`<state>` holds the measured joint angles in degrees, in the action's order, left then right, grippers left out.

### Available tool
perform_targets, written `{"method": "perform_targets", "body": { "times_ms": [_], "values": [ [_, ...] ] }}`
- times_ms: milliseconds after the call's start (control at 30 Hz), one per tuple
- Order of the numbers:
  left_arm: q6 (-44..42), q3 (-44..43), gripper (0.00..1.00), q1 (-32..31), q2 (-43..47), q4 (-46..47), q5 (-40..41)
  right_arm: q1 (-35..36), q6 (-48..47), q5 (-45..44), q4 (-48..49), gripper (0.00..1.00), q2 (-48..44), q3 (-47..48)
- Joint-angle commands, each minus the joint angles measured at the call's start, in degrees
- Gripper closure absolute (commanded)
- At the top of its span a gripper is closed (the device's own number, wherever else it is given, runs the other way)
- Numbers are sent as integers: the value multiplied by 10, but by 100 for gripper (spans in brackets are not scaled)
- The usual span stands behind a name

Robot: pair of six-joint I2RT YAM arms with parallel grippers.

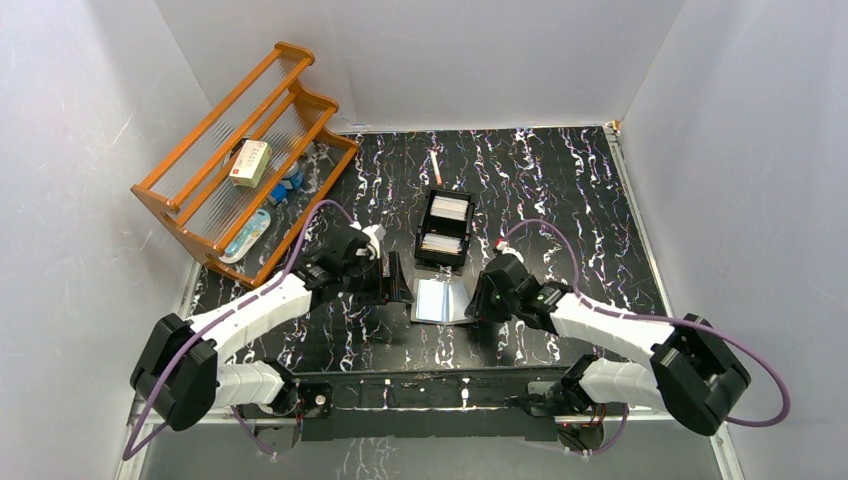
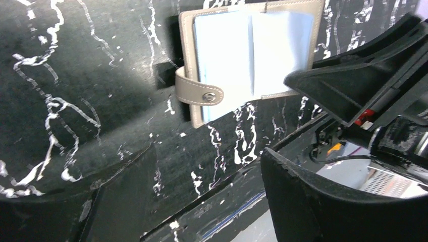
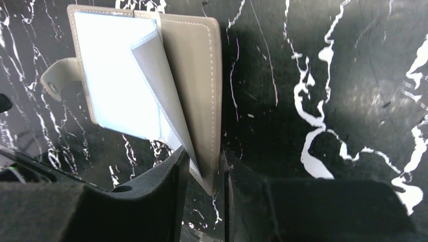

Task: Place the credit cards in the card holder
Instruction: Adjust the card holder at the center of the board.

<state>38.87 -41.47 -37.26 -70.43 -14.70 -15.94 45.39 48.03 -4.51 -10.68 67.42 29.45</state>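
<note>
L hand (image 1: pixel 392 283) released, empty, centre-left | card holder (image 1: pixel 442 300) lies open on desk (image 1: pixel 560 200), centre; credit cards (image 1: pixel 447 225) in black tray (image 1: pixel 421 228) just above | R hand (image 1: pixel 482 300) about to pinch holder's rt cover | risk: thin pinch may slip, holder skids or flips shut.

No text, brand, number or sign can be read in any view. Box (image 1: pixel 250 162) on the rack (image 1: pixel 297 52), ten o'clock on the table (image 1: pixel 560 200): red print, too small to read. Snap (image 2: pixel 208 97) on the card holder (image 2: pixel 232 55): too blurred to read.
</note>
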Motion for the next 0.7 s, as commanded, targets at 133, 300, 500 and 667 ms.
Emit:
{"method": "perform_targets", "body": {
  "times_ms": [133, 300, 500, 667],
  "values": [
    [36, 60, 25, -1, -35, 180, -69, 0, 92, 30, 77, 64, -38, -42],
    [37, 72, 26, -2, -69, 231, -66, -1, 102, 37, 91, 65, -29, -56],
    [29, 77, 26, -7, -104, 227, -21, -2, 110, 28, 97, 66, -35, -70],
    [24, 71, 26, -15, -146, 247, -16, -1, 113, 30, 112, 66, -27, -75]
  ]
}}
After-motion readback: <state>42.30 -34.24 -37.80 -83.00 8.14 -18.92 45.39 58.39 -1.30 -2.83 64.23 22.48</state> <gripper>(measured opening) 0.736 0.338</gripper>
